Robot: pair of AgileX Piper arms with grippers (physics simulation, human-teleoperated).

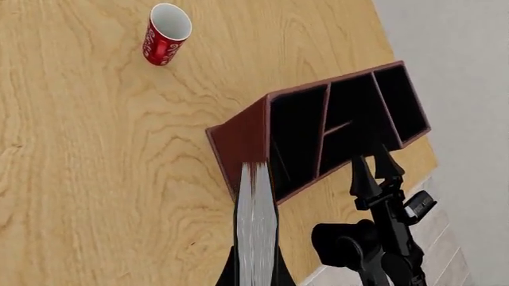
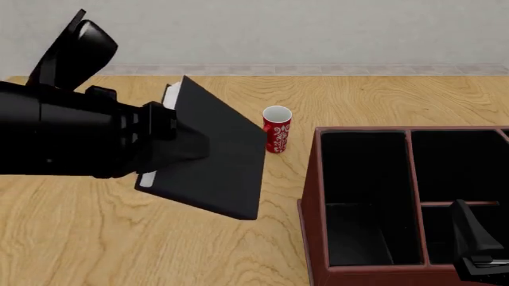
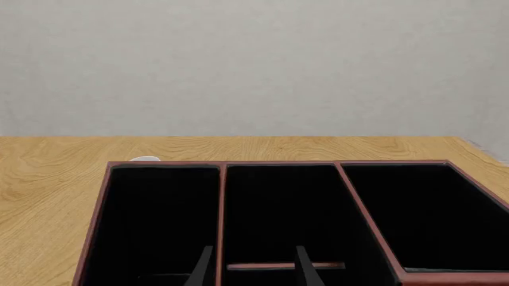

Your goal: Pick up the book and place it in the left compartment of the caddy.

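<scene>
While the left gripper (image 2: 171, 140) is clamped on the book (image 2: 214, 161), holding it in the air above the table (image 2: 95, 238), the caddy (image 2: 312, 196) sits on the table to that gripper's right and a little nearer the arms' side. Its black-lined sections all look empty. From the front, the left compartment (image 2: 366, 196) runs as 1 long section just inside the caddy's outer wall, and the next section over is split by a crossbar.

A red mug (image 2: 276, 130) stands upright on the table beyond the held book, between the book and the caddy's far corner, apart from both. Its white inside appears empty.

From the left wrist, the book (image 1: 256, 226) shows edge-on, with white pages between black covers, pointing toward the caddy's (image 1: 247, 137) near outer wall; the mug (image 1: 165, 34) lies well off to one side. That view also catches the right gripper (image 1: 378, 170) beside the caddy's open side, fingers close together though not touching.

From the right wrist, 3 sections of the caddy (image 3: 95, 220) stand side by side, with the right gripper (image 3: 253, 268) and its 2 slightly parted fingertips (image 3: 200, 268) hovering over the middle section, holding nothing.
</scene>
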